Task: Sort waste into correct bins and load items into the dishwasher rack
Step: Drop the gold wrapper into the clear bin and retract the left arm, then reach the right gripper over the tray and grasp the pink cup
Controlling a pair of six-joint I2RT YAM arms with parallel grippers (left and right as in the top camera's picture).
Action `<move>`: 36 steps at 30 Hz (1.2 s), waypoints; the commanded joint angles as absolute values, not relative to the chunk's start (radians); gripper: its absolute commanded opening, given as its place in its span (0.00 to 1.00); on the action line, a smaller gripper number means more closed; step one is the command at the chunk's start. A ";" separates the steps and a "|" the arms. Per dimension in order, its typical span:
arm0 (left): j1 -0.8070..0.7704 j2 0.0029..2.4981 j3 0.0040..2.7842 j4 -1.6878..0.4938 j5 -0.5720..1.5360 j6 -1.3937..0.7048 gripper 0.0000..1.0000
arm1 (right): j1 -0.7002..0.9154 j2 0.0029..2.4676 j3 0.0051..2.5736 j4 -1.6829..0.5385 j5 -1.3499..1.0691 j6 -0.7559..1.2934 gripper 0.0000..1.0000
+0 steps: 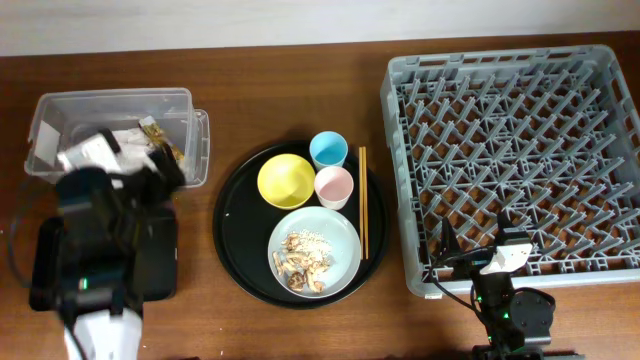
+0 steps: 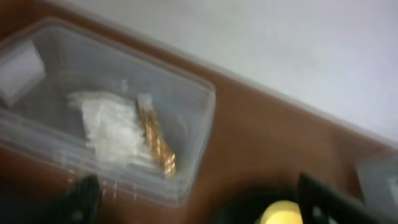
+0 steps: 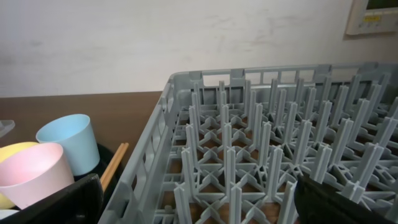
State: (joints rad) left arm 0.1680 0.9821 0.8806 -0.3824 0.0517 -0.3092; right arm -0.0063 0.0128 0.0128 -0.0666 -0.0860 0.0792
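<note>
The clear box [image 1: 60,108] at the far left holds the crumpled white napkin [image 2: 112,127] and the brown-and-gold wrapper [image 2: 157,143]. My left gripper [image 1: 150,172] hovers at the box's near edge, open and empty; its fingers show wide apart in the left wrist view [image 2: 205,202]. The flat black tray [image 1: 160,262] lies under the left arm. The yellow bowl [image 1: 286,180], blue cup [image 1: 328,150], pink cup [image 1: 334,186], chopsticks [image 1: 362,200] and plate [image 1: 340,232] with food scraps [image 1: 305,260] sit on the round tray. My right gripper [image 1: 478,240] is open and empty at the grey rack's [image 1: 510,150] near left corner.
The large round black tray [image 1: 232,215] lies mid-table between the bins and the rack. In the right wrist view the rack's wall [image 3: 149,162] and pegs fill the space between my open fingers [image 3: 199,205], with the cups to the left. A wall runs behind the table.
</note>
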 commanded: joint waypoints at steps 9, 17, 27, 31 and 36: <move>0.173 0.831 0.873 -0.899 0.196 -0.312 0.99 | 0.000 0.006 0.006 -0.071 -0.077 0.078 0.99; 0.323 0.832 0.874 -0.873 0.054 -0.661 0.99 | 0.000 0.006 0.006 -0.071 -0.075 0.078 0.99; 0.369 0.849 0.874 -1.011 0.064 -0.659 0.99 | 0.000 0.006 0.006 0.017 -0.927 0.925 0.99; 0.369 0.852 0.874 -1.007 0.076 -0.659 0.99 | 0.000 0.006 0.035 0.437 -0.905 1.252 0.98; 0.369 0.933 0.874 -0.998 0.082 -0.663 0.99 | -0.001 0.221 0.376 0.009 -0.836 0.860 0.98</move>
State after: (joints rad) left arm 0.3626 0.8890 0.8749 -0.9985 0.0731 -0.6521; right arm -0.0055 0.0845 0.2134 0.1360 -0.8612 1.0813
